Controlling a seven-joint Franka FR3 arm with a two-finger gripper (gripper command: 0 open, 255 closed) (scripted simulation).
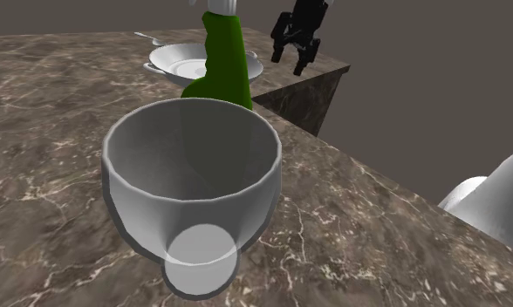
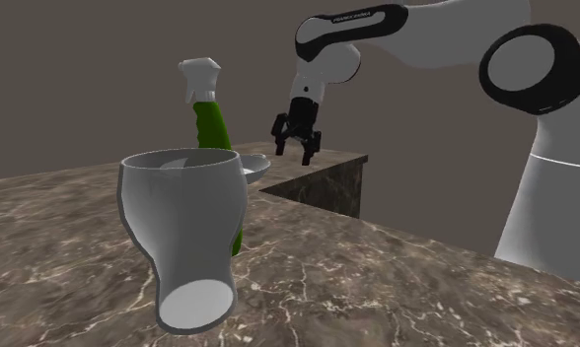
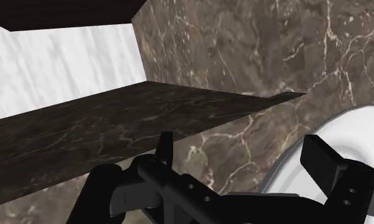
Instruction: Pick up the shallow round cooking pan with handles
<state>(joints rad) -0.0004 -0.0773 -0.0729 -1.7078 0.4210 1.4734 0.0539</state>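
Observation:
The shallow round white pan [image 1: 181,61] with small side handles rests at the far end of the marble counter, partly hidden behind a green spray bottle [image 1: 222,65]. My black gripper [image 1: 290,61] hangs open in the air above the counter's far corner, on the shoulder view's right of the pan and apart from it. In the second exterior view the gripper [image 2: 292,155] hovers just beside the pan's rim [image 2: 256,166]. The wrist view has the pan's white rim [image 3: 364,137] lying past the one finger, with nothing between the fingers [image 3: 165,149].
A large white cup-shaped vessel [image 1: 191,187] stands in the foreground on the brown marble counter [image 1: 377,227]. The green spray bottle [image 2: 214,123] with a white trigger head stands between it and the pan. The counter drops off at its corner edge [image 1: 320,83].

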